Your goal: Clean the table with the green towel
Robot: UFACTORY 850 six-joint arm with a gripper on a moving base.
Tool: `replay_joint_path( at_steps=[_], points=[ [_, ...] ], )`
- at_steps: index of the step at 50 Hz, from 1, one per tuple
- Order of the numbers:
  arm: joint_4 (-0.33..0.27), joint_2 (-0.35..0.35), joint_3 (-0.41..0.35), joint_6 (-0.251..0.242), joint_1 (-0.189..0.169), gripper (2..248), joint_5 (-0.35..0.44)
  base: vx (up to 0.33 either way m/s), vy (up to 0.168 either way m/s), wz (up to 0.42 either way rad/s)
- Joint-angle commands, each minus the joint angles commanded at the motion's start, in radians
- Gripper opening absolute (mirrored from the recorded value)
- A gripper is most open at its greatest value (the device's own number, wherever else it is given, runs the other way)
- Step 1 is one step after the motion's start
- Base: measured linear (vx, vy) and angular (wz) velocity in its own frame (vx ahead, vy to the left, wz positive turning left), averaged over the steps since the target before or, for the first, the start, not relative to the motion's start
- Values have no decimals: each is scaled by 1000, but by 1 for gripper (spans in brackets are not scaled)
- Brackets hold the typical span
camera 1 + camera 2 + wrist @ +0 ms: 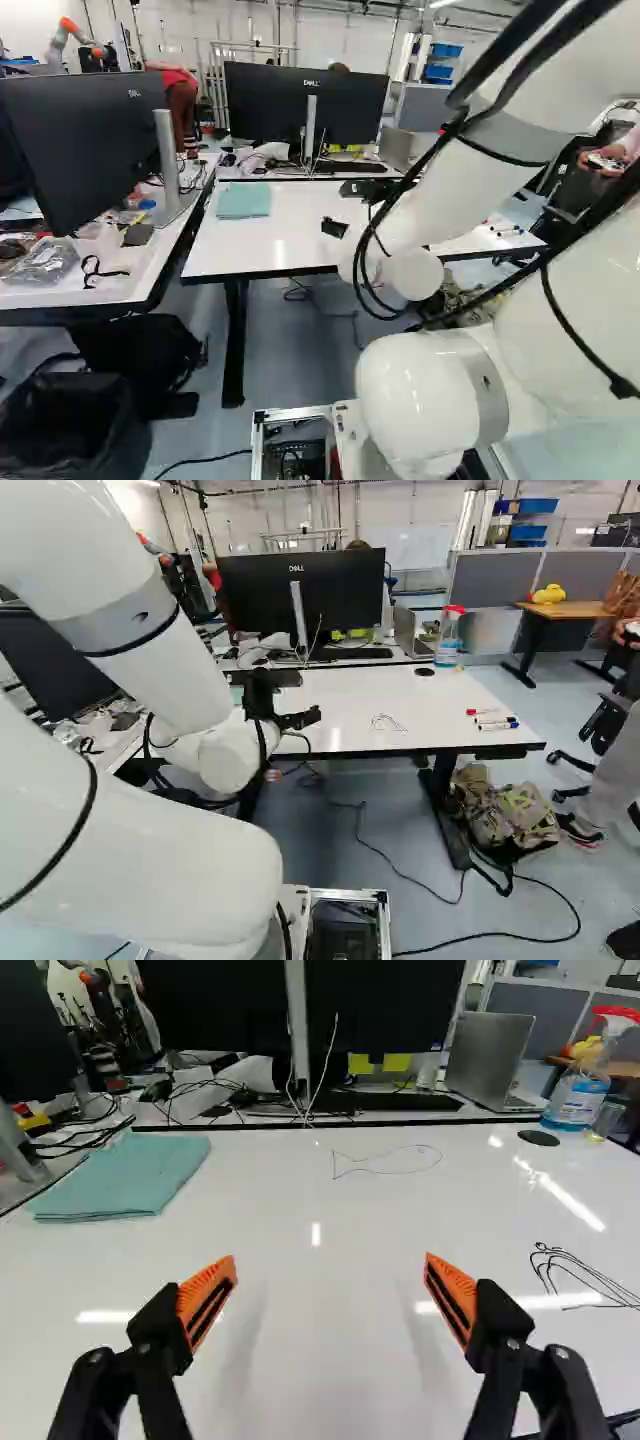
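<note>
The green towel (130, 1175) is lying folded on the white table (300, 1350), at its left end and toward its far edge. The gripper (298, 704) is hanging over the table with its fingers standing wide open, and it is holding nothing between the orange pads (207, 1295). A thin fish drawing (388, 1161) is showing on the table, and some loose dark lines (585, 1280) are showing more to its right side. Several markers (495, 722) are lying near the table's right edge. The spray bottle (578, 1090) is standing by the table's far right corner.
</note>
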State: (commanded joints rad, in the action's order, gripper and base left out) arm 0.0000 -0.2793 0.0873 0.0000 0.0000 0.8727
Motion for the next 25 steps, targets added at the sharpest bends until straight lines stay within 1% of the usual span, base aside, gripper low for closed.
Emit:
replay_joint_path(
  at_steps=[25],
  points=[
    [0, 0, 0, 0, 0, 247, 0, 0, 0, 0]
  ],
)
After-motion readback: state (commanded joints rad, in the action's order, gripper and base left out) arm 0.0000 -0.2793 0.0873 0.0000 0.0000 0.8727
